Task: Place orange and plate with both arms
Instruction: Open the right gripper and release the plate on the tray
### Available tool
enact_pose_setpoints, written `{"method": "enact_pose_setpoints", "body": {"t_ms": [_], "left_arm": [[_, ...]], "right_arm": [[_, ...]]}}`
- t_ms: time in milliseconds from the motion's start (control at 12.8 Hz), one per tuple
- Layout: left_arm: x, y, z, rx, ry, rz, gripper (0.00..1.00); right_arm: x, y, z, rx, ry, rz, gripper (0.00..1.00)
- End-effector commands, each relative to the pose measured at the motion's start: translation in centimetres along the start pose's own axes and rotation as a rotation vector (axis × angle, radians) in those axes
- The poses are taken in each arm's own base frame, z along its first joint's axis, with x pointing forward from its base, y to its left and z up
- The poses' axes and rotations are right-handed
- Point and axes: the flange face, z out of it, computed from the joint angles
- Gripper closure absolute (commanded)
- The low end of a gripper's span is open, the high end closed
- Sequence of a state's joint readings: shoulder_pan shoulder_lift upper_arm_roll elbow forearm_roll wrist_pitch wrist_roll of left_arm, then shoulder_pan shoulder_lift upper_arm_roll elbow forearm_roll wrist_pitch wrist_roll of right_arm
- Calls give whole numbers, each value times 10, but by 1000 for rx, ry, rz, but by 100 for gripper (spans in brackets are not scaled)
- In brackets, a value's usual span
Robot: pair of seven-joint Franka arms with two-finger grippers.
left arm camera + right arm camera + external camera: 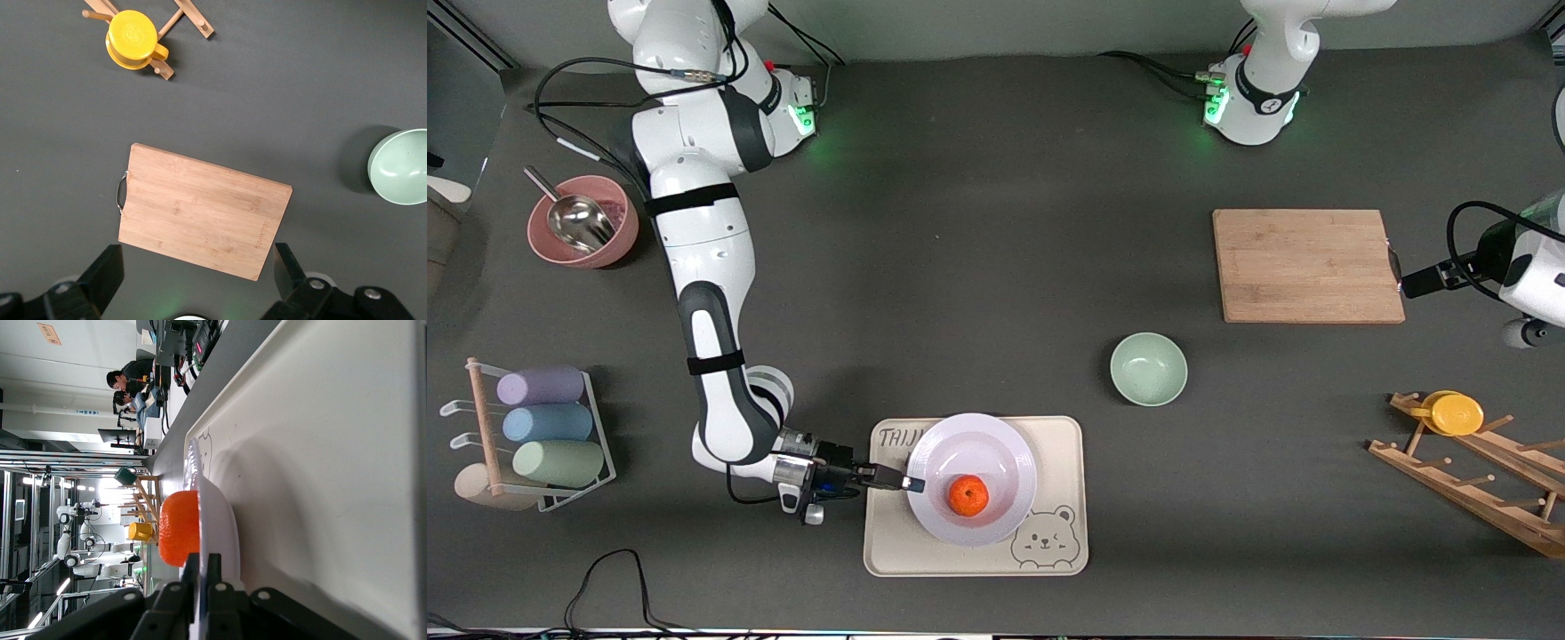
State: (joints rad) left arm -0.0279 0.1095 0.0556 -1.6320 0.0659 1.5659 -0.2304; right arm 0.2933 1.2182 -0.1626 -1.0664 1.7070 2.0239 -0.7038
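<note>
The white plate (996,458) rests on the beige bear tray (1063,453) near the front camera. The orange (967,496) lies in the plate. My right gripper (911,484) is shut on the plate's rim at the edge toward the right arm's end. In the right wrist view the two fingers (202,570) pinch the thin rim of the plate (220,513), with the orange (179,528) just past them. My left gripper (1398,286) is open and empty, up over the table beside the wooden cutting board (1307,265); its fingers (107,270) stand wide apart over the board (200,210).
A mint-green bowl (1148,368) sits between tray and board. A wooden rack with a yellow cup (1454,413) stands at the left arm's end. A pink bowl with a metal scoop (583,220) and a rack of pastel cups (543,425) stand at the right arm's end.
</note>
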Motion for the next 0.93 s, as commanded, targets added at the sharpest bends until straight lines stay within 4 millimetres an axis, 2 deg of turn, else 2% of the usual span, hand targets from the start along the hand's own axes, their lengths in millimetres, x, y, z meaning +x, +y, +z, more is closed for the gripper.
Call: {"method": "enact_pose_setpoints", "body": {"t_ms": [0, 389, 467, 545, 623, 701, 779, 857], "left_arm": [[-1, -1, -6, -1, -3, 16, 0], [-3, -4, -10, -7, 4, 2, 0], [-5, -4, -13, -10, 9, -3, 0], [-7, -5, -17, -12, 16, -6, 0], [-14, -7, -23, -13, 15, -7, 0], [-20, -6, -31, -14, 21, -5, 0], [-26, -5, -36, -17, 32, -10, 0], [-28, -1, -41, -20, 45, -35, 0]], "right_arm": [[5, 1, 0, -14, 0, -26, 59], [9, -5, -7, -61, -32, -69, 58], [13, -10, -16, -88, -44, -90, 56], [14, -5, -29, -126, -57, -77, 54], [17, -18, -40, -167, -76, -79, 53], [23, -26, -61, -228, -86, -65, 51], [28, -41, -76, -286, -107, -52, 45], [30, -50, -93, -338, -133, -55, 32]]}}
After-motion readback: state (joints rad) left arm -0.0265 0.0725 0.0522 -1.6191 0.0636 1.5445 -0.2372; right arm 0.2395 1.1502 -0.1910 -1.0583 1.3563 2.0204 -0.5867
